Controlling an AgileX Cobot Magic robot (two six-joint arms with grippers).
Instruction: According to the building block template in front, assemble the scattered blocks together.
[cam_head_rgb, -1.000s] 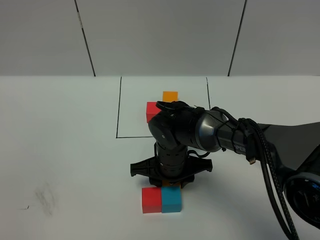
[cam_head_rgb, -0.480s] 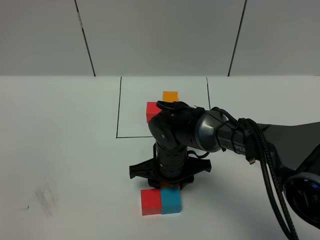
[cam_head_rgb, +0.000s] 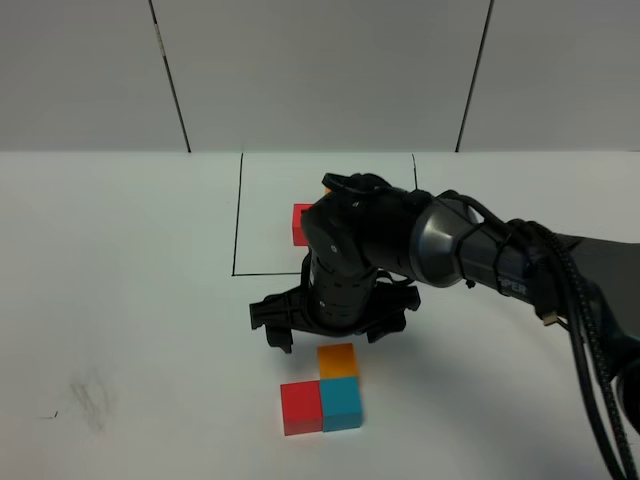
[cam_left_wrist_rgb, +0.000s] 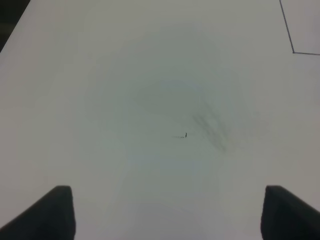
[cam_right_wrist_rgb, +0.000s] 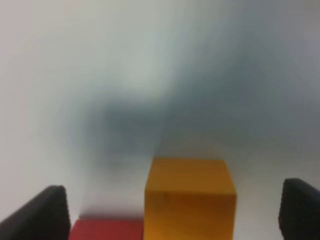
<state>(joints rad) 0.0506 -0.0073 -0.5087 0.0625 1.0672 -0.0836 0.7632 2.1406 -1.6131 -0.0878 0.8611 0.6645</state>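
Right pincer (cam_head_rgb: 328, 333): spread wide, holding nothing; hangs just above and behind the orange cube, fingers (cam_right_wrist_rgb: 46, 215) clear on both sides
Left pincer (cam_left_wrist_rgb: 165, 212): spread, empty, over bare tabletop (cam_left_wrist_rgb: 125, 75) well away from the work
Orange cube (cam_head_rgb: 337, 360): on the tabletop, touching the blue cube's far face; right wrist view shows it free between the fingers
Blue cube (cam_head_rgb: 341, 404): nearest row, pressed against the red cube (cam_head_rgb: 301, 408) on its left
Scattered blocks: read as an L, red-blue in front, orange behind blue
Template (cam_head_rgb: 303, 222): inside the black-line rectangle (cam_head_rgb: 237, 215); only its red cube shows, the rest is hidden by the arm, so the match cannot be checked
Step in hand (judged): release and retreat
Doing it well: lift straight up with fingers apart so neither tip drags the orange cube off the blue
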